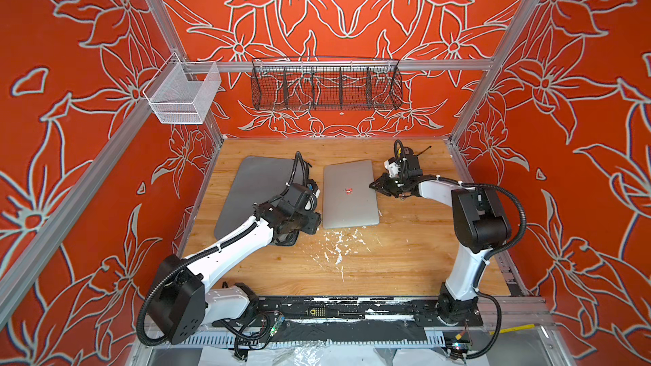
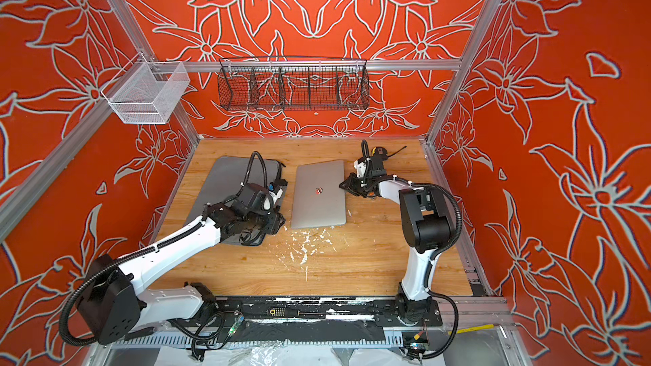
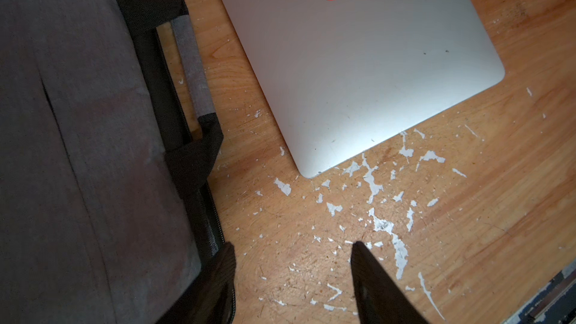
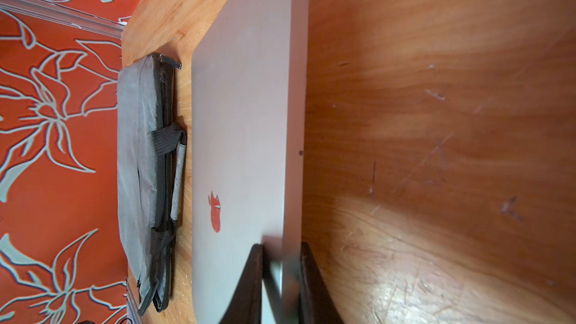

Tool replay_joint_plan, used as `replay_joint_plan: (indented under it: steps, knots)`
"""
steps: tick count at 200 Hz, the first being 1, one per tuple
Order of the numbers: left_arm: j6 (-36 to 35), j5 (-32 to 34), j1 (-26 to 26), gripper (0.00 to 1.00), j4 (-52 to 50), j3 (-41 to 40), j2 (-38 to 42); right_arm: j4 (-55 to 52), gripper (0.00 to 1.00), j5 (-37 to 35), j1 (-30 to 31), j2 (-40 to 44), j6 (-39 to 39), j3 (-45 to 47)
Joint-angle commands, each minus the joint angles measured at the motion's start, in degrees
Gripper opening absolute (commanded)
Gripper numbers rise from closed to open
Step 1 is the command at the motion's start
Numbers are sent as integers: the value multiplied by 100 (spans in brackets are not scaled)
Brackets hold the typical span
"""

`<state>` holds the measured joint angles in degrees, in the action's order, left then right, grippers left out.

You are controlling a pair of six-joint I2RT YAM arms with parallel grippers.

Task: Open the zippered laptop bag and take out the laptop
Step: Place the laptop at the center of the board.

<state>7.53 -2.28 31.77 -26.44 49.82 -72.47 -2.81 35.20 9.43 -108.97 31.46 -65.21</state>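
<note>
In both top views the black mounting rail (image 1: 352, 306) that carries the two arm bases lies nearest, along the front edge of the wooden worktop (image 1: 387, 269). Beyond it, white flakes (image 1: 338, 244) speckle the wood just in front of the laptop (image 1: 348, 202) (image 2: 318, 202). The laptop lies out of the bag, lid up, near the middle of the worktop. The grey laptop bag (image 1: 253, 184) lies flat just beside it on the left arm's side, not touching it. The left gripper (image 1: 303, 221) hangs over the bag's near corner. The right gripper (image 1: 375, 184) meets the laptop's edge that faces away from the bag. A black wire basket (image 1: 326, 86) and a white mesh basket (image 1: 183, 95) hang on the frame behind.

In the left wrist view the left gripper's (image 3: 293, 250) jaws stand spread with nothing between them, above flaked wood beside the bag's (image 3: 78, 151) zippered edge. The bag's handle (image 3: 193, 67) lies on the wood between the bag and the laptop (image 3: 358, 57).

In the right wrist view the right gripper's (image 4: 280, 250) jaws pinch the laptop's (image 4: 243, 120) thin edge, which sits between the two fingers. Past the laptop lies the bag (image 4: 137, 151), with a zipper pull (image 4: 171, 61) at its far corner.
</note>
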Motion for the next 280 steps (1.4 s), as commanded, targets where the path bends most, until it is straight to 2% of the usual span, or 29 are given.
replay_joint_plan:
  steps: [1,37,106,140,231,280]
  knots:
    - [-93,-9,-57,60,26,15,-51,-884,0,-969,-41,-419,-419,29]
    - [-155,26,-90,60,-27,0,8,-1077,0,-1150,-47,-552,-586,0]
    - [-207,193,-144,61,-35,-184,308,-1204,16,-1199,-38,-709,-667,-106]
    - [-208,213,-158,61,-37,-215,395,-1356,20,-1308,-39,-604,-669,-141]
    - [-302,383,-241,65,-327,119,540,-2367,21,-1742,-14,823,-1114,-442]
    - [-322,580,-540,67,-759,508,663,-2929,22,-1978,136,1874,-1397,-526]
